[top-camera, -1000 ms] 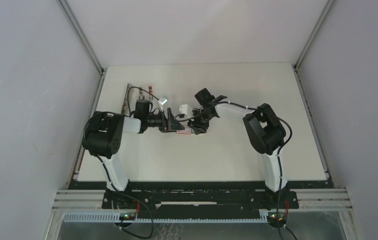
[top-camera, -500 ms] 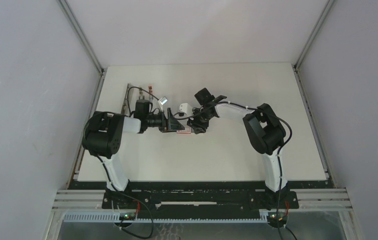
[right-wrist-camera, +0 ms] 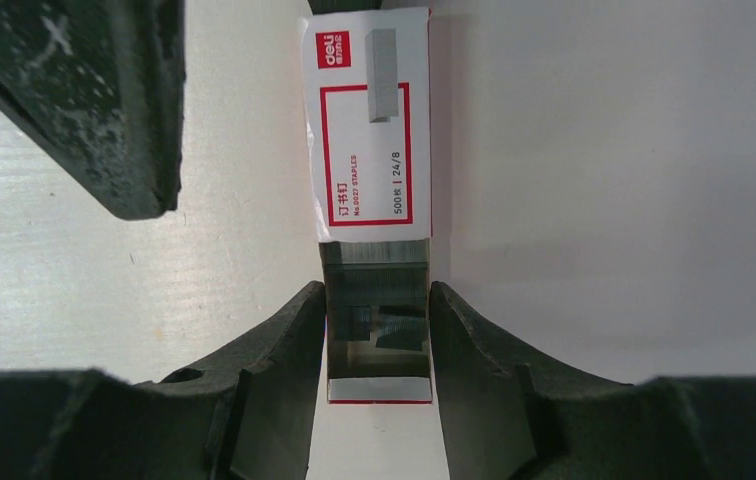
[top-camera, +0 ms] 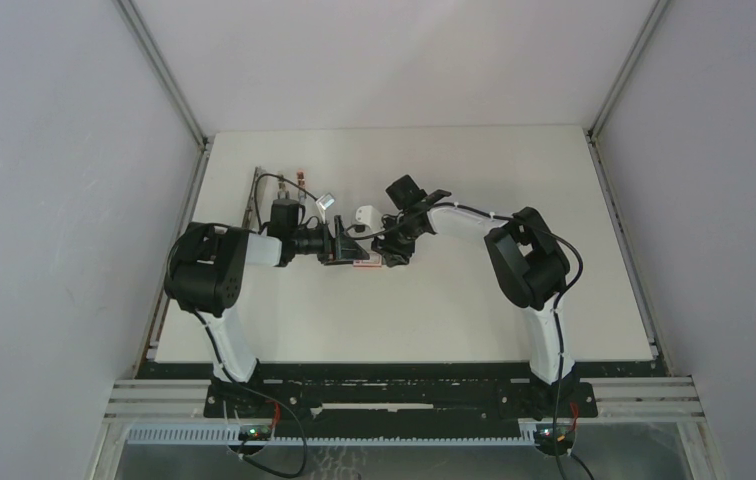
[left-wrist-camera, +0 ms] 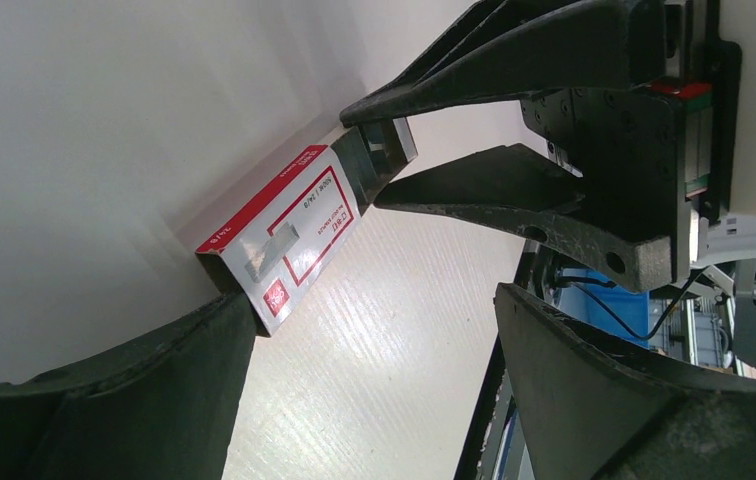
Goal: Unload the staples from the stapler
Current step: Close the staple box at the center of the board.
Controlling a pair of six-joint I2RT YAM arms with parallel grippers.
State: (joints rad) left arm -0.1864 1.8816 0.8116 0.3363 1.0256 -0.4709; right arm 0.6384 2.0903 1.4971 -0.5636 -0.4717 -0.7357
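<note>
Right gripper (right-wrist-camera: 377, 300) clamps the drawn-out tray (right-wrist-camera: 379, 385) of the red-and-white box (right-wrist-camera: 366, 130), where grey staples (right-wrist-camera: 394, 325) lie exposed; left gripper (left-wrist-camera: 374, 330), jaws spread wide, apparently braces the sleeve's opposite end with one finger.

Staples (right-wrist-camera: 386, 325): small grey metallic blocks and strips, dull shine. Lie in open grey tray (right-wrist-camera: 374, 362) that sticks out of near end of red-and-white box (right-wrist-camera: 366, 130), lower centre of right wrist view. One short block sits right of tray middle, slightly askew. Others lie flat around it, edges hard to separate. Too small to find in top view.
</note>
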